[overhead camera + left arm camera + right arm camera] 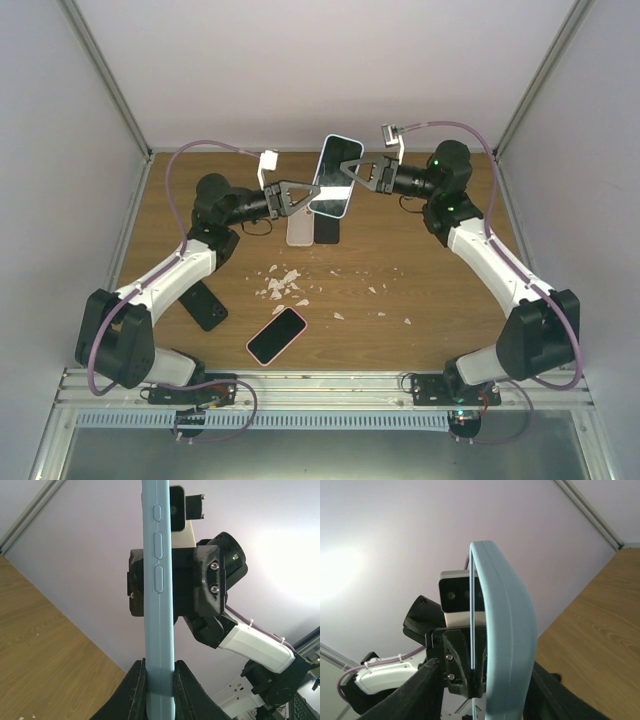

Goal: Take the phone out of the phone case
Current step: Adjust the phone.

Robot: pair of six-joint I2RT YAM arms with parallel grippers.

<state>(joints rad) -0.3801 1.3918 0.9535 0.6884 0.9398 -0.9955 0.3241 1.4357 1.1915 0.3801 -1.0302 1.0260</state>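
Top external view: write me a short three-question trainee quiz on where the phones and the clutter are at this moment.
1. True or false: the blue-cased phone lies flat on the table.
2. What is scattered across the middle of the table? A coins; B white scraps; C screws.
3. What colour is the case on the phone nearest the arm bases?
Key: 1 false, the left gripper holds it up in the air; 2 B; 3 pink.

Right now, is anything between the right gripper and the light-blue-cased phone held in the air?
Nothing visible: the light-blue-cased phone sits between the open fingers of the right gripper; the left gripper grips its opposite edge.
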